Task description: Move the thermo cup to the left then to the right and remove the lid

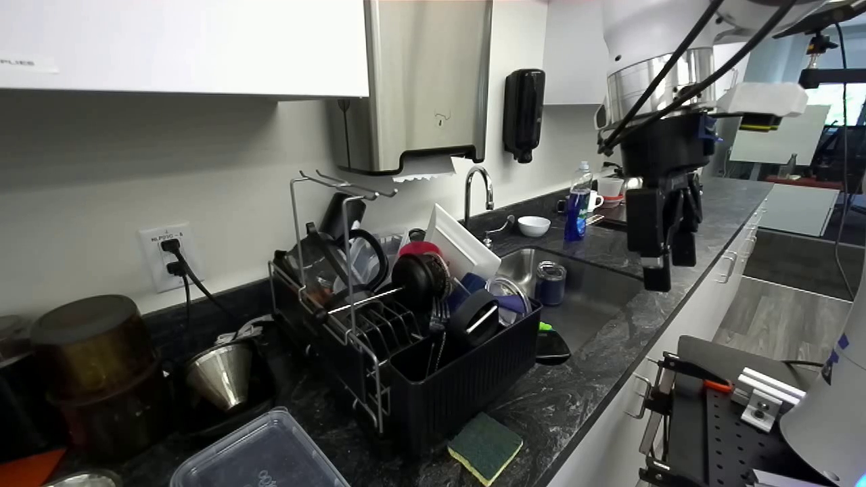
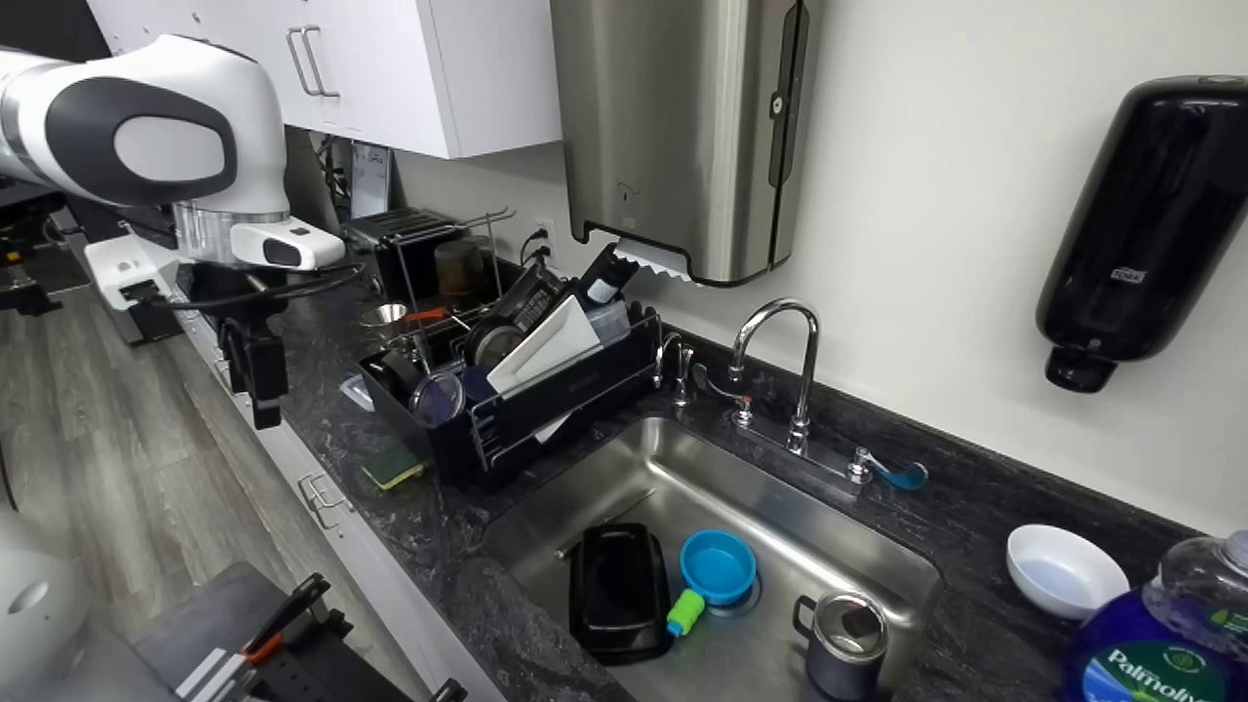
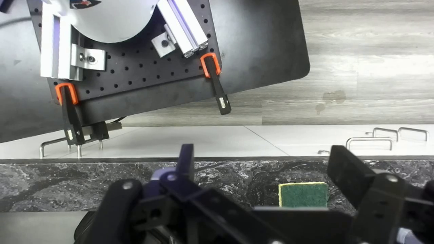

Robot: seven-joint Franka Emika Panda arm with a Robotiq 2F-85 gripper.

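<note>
At the far left of an exterior view, the white and dark-grey robot arm [image 2: 166, 127] carries a black two-fingered gripper [image 2: 255, 395], which hangs in the air well apart from the sink. The wrist view shows its fingers spread wide, pinching nothing. Next along, a green and yellow rectangular sponge [image 2: 394, 466] lies on the dark marbled counter [image 2: 517, 614], near a loaded black dish rack [image 2: 585, 390]. Farther right, inside the stainless-steel sink [image 2: 731, 478], come a black rectangular dish [image 2: 616, 590], a round bright-blue bowl [image 2: 718, 565] and then the dark navy-blue cylindrical thermo cup [image 2: 840, 675]. It stands upright, handle to the left in this view, and the clear lid [image 2: 850, 626] appears to be in place on top. Rightmost are a round white bowl [image 2: 1068, 570] and a clear bottle of blue dish soap [image 2: 1160, 634].

So the lid step looks undone. Whether either sideways move is done cannot be told from where the cup stands. With the gripper unloaded and away from the sink, the task is probably near its beginning: grasping the cup, moving it left, then right, and lifting off the lid likely all remain.
</note>
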